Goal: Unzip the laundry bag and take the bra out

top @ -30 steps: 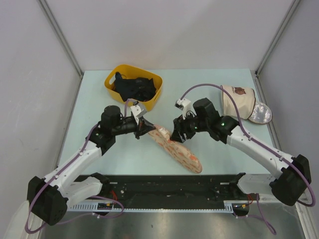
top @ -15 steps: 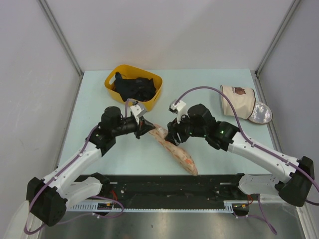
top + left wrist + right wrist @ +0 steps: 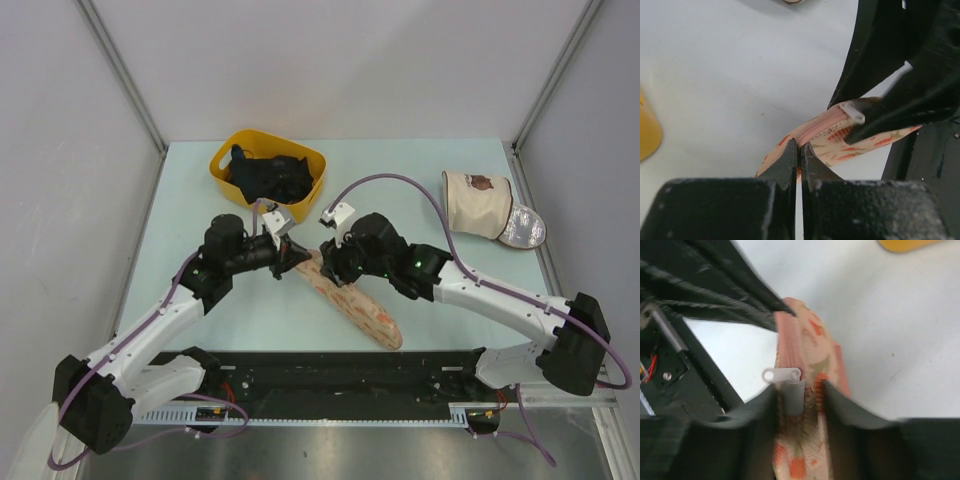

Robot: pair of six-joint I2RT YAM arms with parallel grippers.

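The bag point(image 3: 365, 312) lies between both grippers, its far end in the left gripper point(image 3: 300, 263) and its pull point(image 3: 785, 376) between the right gripper's point(image 3: 335, 276) fingers. A basket point(image 3: 218, 165) sits behind the left gripper, and a cylinder bag point(image 3: 478, 205) well right of the right one.

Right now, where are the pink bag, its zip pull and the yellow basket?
laundry bag point(image 3: 368, 317), top view, printed middle of the pouch.
zip pull point(image 3: 782, 375), right wrist view, its white tab.
yellow basket point(image 3: 217, 166), top view, left rim.
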